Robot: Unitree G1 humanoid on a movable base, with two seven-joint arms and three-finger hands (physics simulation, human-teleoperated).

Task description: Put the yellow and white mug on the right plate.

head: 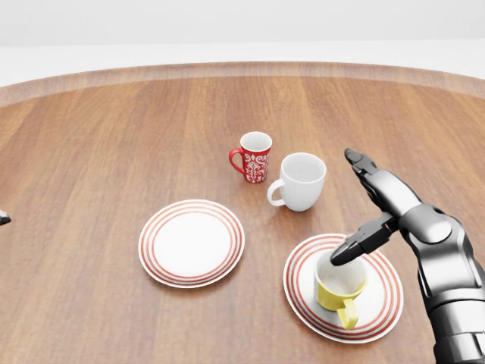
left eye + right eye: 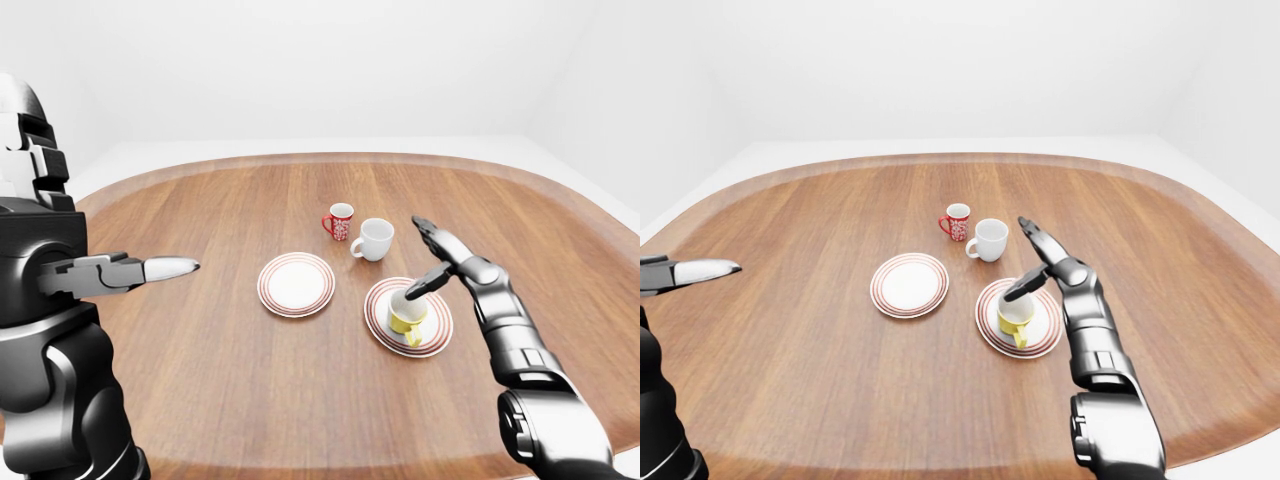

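Observation:
The yellow and white mug (image 1: 340, 287) stands upright on the right red-ringed plate (image 1: 300, 302), its handle turned toward the bottom of the head view. My right hand (image 1: 345, 209) hovers just above and to the right of the mug, open. Its thumb tip hangs over the mug's rim and its fingers (image 1: 362, 164) stretch toward the white mug. Nothing is held in it. My left hand (image 2: 166, 267) is far off at the left of the left-eye view, fingers stretched out flat and open, holding nothing.
A red patterned mug (image 1: 256, 157) and a larger white mug (image 1: 301, 182) stand above the plates in the head view. The left red-ringed plate (image 1: 191, 243) carries nothing. The round wooden table (image 1: 91, 136) has a raised rim along the top.

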